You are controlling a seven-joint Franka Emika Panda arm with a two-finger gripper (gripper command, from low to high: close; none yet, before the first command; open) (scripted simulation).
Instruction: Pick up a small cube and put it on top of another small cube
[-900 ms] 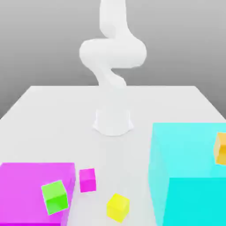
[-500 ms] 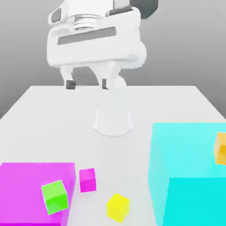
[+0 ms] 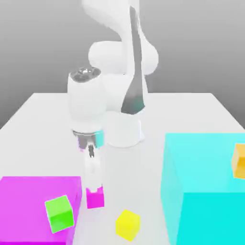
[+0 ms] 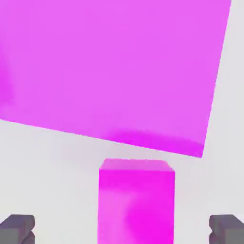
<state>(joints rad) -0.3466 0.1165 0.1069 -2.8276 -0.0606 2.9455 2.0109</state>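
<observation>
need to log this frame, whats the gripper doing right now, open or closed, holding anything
Gripper: open, holding nothing; its fingertips stand apart on either side of the small magenta cube, not touching it.

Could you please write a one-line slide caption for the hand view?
Open end effector poised over the small magenta cube, fingertips well apart on either side, beside the large magenta block.

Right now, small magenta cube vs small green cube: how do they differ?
The small magenta cube sits on the table beside the big magenta block; the small green cube sits on that block. The magenta one lies under the gripper; the green one doesn't. Both look similar in size.
</observation>
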